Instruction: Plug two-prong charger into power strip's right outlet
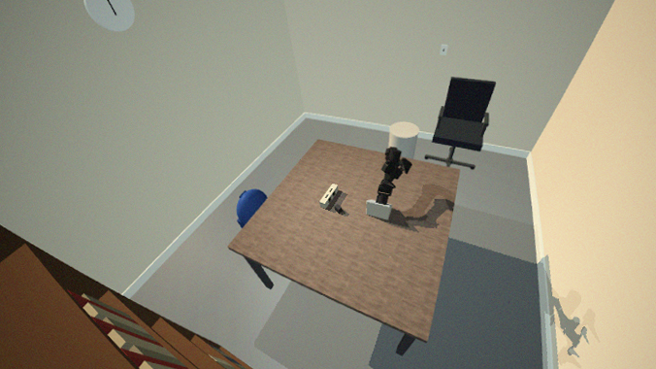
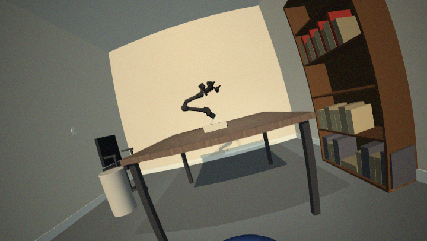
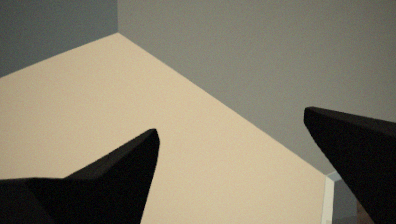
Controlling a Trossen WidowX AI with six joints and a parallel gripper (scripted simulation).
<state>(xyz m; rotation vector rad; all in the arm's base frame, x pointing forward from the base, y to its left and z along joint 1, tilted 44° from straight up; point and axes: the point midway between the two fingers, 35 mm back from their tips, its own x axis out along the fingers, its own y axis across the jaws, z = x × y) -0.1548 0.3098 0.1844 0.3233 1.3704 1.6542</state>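
The cream power strip [image 1: 324, 201] [image 2: 215, 127] lies on the table, with dark outlet marks on its top in the top view. A small dark thing [image 1: 339, 208], which looks like the charger, lies beside the strip's near end, partly lost in shadow. Its prongs cannot be made out, and it does not show in the exterior view. My gripper [image 2: 217, 84] [image 3: 229, 125] is open and empty, raised high above the table and well away from the strip. The wrist view shows walls, a piece of ceiling and a bit of floor beyond the two black fingers.
A white block [image 1: 378, 210] stands at the arm's base on the wooden table [image 1: 348, 262] [image 2: 254, 122]. A white bin [image 1: 403, 137] [image 2: 118, 191] and an office chair [image 1: 468, 107] [image 2: 108, 149] are beyond one table edge. A bookshelf [image 2: 394, 89] and a blue round thing [image 1: 251, 205] stand off the table.
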